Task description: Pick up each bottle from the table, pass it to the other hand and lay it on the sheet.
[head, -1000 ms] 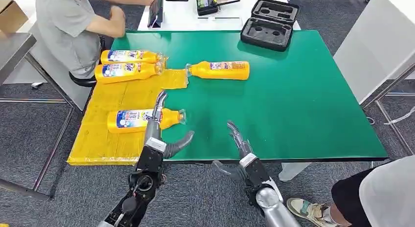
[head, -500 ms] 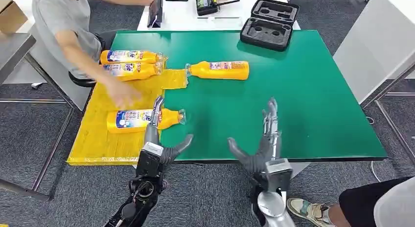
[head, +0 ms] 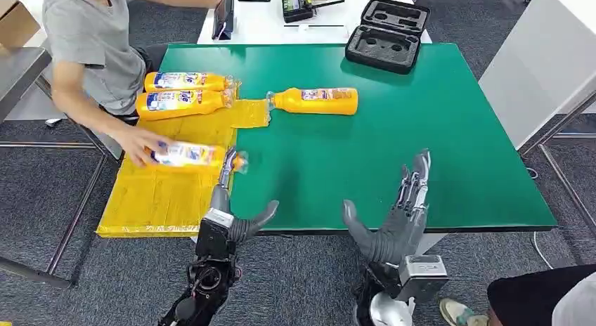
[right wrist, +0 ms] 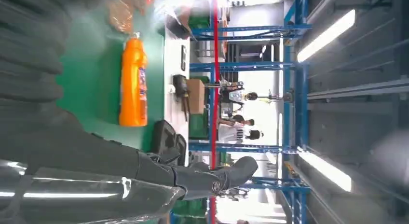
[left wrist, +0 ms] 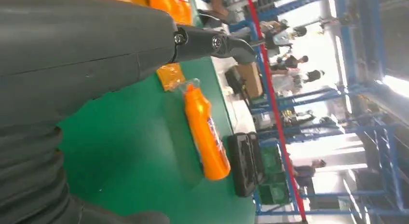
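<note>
Starting at the left, a person (head: 95, 45) seated beside the worktop (head: 436, 157) is moving one bottle (head: 188, 155) by hand over the yellow sheet (head: 154, 196). Two more orange bottles (head: 184, 94) lie side by side at the sheet's far end. That held bottle is in the person's care, so the robot does well to leave it alone.

Next comes the left hand (head: 228, 203), raised over the right edge of the sheet, fingers stretched forward and thumb out to the side, holding nothing. Its fingertips are close to the cap of the bottle in the person's hand, so it should stay clear of that hand.

Farther in, the one bottle left on the green (head: 314, 100) lies on its side, its cap just touching the sheet's corner and its base pointing right. It is well apart from both hands.

The right hand (head: 393, 220) stands at the worktop's near edge, fingers spread upward, empty. This bottle looks like the next pick. A good approach would bring the right hand over the label, at the body's middle, and close around the width rather than the neck, leaving the cap end free for the left hand to take over. A round bottle on its side may roll under a glancing touch.

At the far right, a black foam-lined case (head: 386, 36) lies open, away from the path.
</note>
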